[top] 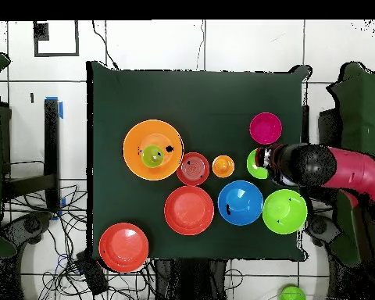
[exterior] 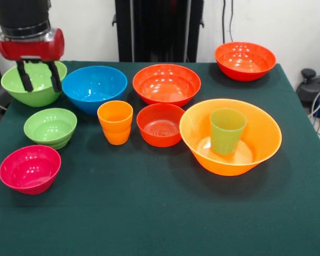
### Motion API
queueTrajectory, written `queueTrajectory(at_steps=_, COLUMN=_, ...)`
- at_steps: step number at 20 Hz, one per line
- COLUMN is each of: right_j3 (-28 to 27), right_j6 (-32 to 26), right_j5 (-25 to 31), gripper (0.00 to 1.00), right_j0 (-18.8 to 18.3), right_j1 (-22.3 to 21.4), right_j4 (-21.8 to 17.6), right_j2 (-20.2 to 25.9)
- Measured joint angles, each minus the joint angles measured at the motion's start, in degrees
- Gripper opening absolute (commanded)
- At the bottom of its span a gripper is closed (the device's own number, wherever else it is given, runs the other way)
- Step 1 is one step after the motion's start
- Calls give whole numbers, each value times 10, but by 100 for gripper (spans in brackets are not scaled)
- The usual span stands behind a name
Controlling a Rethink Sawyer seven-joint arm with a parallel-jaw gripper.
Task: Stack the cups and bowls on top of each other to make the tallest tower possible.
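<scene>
No readable text, labels, brands or numbers on anything in view.

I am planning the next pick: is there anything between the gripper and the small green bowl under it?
Nothing visible does. The gripper hangs open above the table, and the small green bowl lies uncovered right under it, beside the large green bowl.

End effector point(exterior: 40, 80) hangs open above small green bowl point(exterior: 32, 84); green cup point(exterior: 226, 130) stands upright inside largest orange bowl point(exterior: 258, 146).

Glossy plastic bowls point(exterior: 167, 84) sit on matt green cloth point(exterior: 149, 213).
</scene>
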Motion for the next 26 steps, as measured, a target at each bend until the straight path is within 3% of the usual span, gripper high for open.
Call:
queueTrajectory(at_steps=7, right_j3=34, right_j6=0, right_j5=-71, gripper=100, right_j0=-3, right_j1=64, right_j4=-45, right_j2=-40)
queueTrajectory(at_steps=15, right_j3=37, right_j6=0, right_j5=-152, gripper=100, right_j0=8, right_j1=140, right_j4=-99, right_j2=-90)
queueTrajectory(at_steps=26, right_j3=23, right_j6=0, right_j5=-165, gripper=100, right_j0=39, right_j1=135, right_j4=-102, right_j2=-120)
